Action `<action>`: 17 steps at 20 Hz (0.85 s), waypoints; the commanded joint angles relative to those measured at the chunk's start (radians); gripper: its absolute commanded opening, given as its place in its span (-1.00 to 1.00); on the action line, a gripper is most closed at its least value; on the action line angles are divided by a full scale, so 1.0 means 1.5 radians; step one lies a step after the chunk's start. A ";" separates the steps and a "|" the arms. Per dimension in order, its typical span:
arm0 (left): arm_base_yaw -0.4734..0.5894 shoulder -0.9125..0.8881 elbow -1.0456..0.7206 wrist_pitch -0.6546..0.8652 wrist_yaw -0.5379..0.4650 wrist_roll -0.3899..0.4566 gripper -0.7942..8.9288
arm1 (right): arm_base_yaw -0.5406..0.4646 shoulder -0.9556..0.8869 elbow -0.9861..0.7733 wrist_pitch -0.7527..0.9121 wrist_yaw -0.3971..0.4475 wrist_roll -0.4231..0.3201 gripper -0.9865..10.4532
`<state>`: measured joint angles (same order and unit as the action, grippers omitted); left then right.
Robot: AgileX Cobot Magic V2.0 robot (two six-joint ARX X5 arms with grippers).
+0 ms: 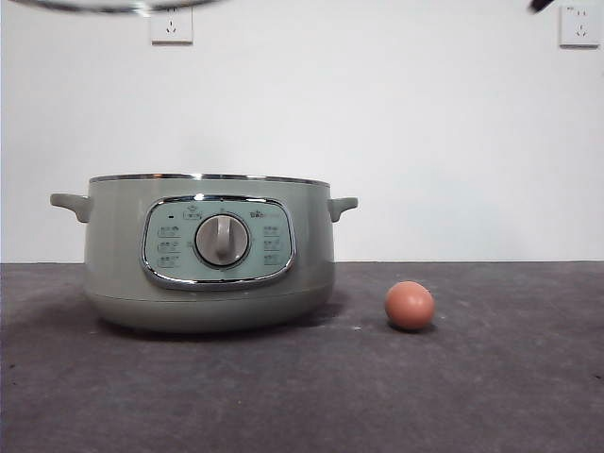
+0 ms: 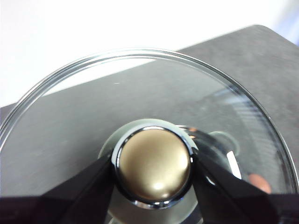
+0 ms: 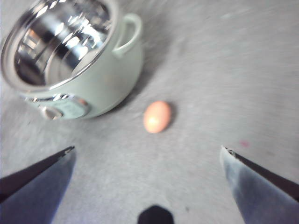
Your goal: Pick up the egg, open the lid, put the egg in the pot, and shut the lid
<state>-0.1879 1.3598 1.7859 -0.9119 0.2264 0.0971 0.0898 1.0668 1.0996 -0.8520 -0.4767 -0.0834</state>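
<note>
Left gripper (image 2: 153, 173) clamped on the lid's (image 2: 93, 102) knob (image 2: 154, 168), dark table (image 2: 261, 60) beneath

A dark grey, matte, slightly textured table (image 1: 491, 396) is carrying 2 things. A squat sage-green electric pot (image 1: 113, 274) with a chrome-framed panel and round dial is sitting on it, lidless, its shiny metal inside showing. A small smooth orange-brown egg (image 1: 410, 305) is lying near the pot, apart from it.
</note>
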 commanded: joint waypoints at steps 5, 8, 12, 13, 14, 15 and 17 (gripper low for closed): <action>0.057 -0.134 -0.020 -0.076 0.008 0.031 -0.85 | 0.117 0.167 0.003 0.098 0.088 0.021 0.25; 0.066 -0.220 -0.095 -0.079 0.008 0.023 -0.85 | 0.154 0.247 0.003 0.140 0.117 0.026 0.25; 0.066 -0.329 -0.212 -0.081 0.007 0.005 -0.85 | 0.194 0.331 0.003 0.202 0.165 0.038 0.25; 0.066 -0.352 -0.233 -0.082 0.005 0.000 -0.85 | 0.203 0.348 0.003 0.217 0.182 0.038 0.25; 0.066 -0.373 -0.245 -0.090 0.006 -0.008 -0.85 | 0.209 0.364 0.003 0.229 0.198 0.038 0.25; 0.066 -0.388 -0.248 -0.105 0.006 -0.010 -0.85 | 0.214 0.380 0.003 0.240 0.208 0.039 0.25; 0.066 -0.413 -0.248 -0.121 0.006 -0.011 -0.85 | 0.220 0.406 0.003 0.259 0.213 0.054 0.25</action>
<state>-0.0925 0.7506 1.3991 -1.1393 0.2272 0.0910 0.4187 1.6688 1.1007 -0.4690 -0.1600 -0.0227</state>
